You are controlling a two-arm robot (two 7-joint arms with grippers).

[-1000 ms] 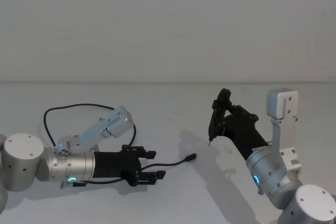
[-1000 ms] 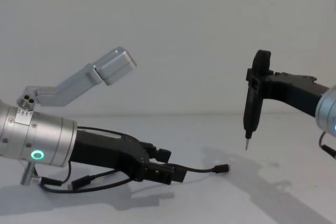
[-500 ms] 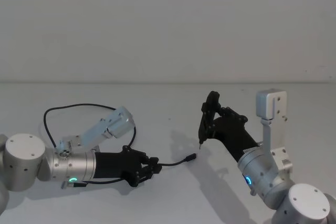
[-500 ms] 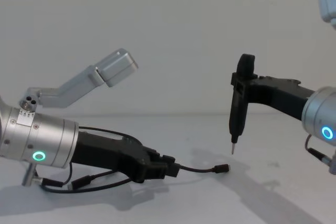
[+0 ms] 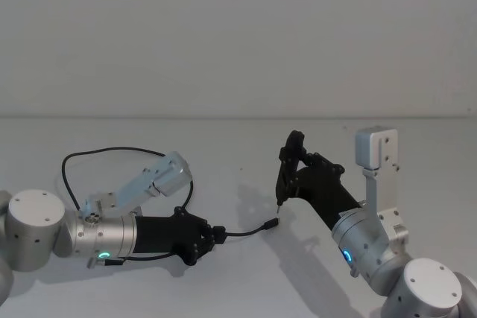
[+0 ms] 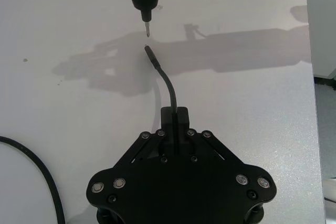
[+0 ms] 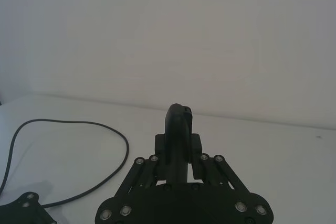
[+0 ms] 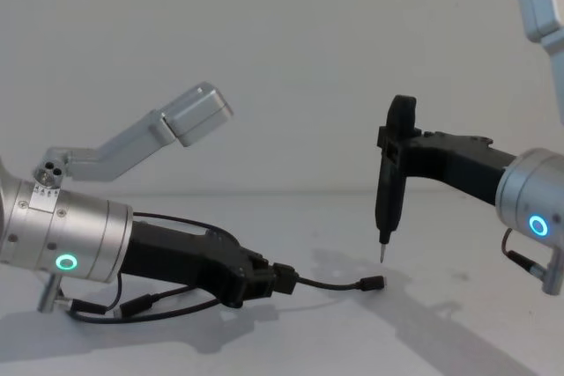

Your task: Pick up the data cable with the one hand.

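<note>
No word, brand or number can be read anywhere. Tiny dark print (image 8: 41,188) sits on the left arm's silver wrist (image 8: 84,233), too small to read.

bright, even light casts soft grey shadows across the white table (image 5: 246,281).

left gripper (image 5: 215,235): jaws gone from open to clamped on data cable (image 5: 246,231) | slim black tool (image 5: 285,169): shifted toward the table's left edge, pin tip now just above plug (image 5: 273,223)
</note>
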